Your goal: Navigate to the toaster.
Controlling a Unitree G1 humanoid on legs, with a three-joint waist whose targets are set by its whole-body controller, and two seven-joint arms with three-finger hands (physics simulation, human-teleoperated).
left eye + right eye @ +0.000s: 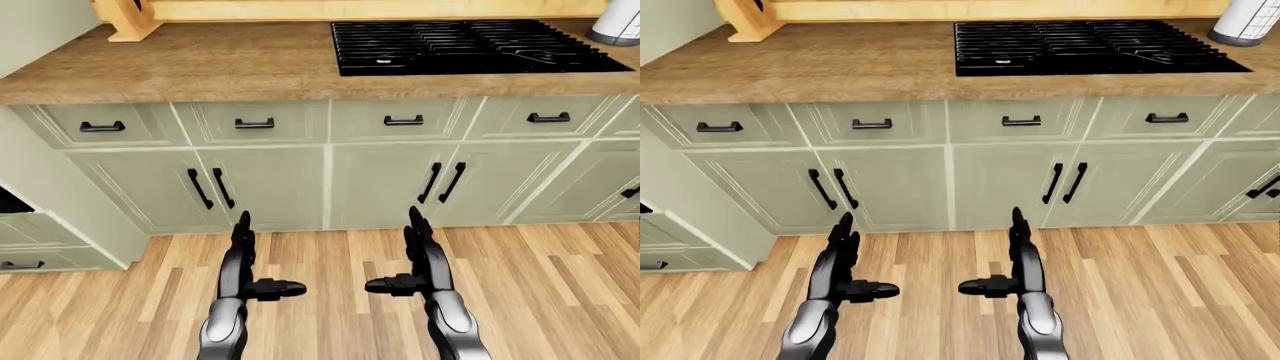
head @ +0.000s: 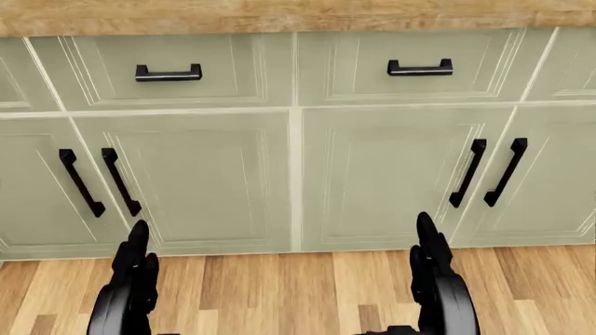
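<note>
No toaster shows in any view. I face a run of pale green cabinets (image 1: 330,180) under a wooden counter (image 1: 200,64). My left hand (image 1: 245,262) and right hand (image 1: 415,259) hang low over the wood floor, fingers straight and open, thumbs pointing inward, holding nothing. Both hands also show at the bottom of the head view, the left (image 2: 131,279) and the right (image 2: 438,279).
A black gas cooktop (image 1: 470,45) sits on the counter at the upper right. A white cylinder (image 1: 620,22) stands at the far right edge. A wooden block (image 1: 130,22) stands at the upper left. A side cabinet (image 1: 40,225) juts out at the left. Wood floor (image 1: 330,300) lies below.
</note>
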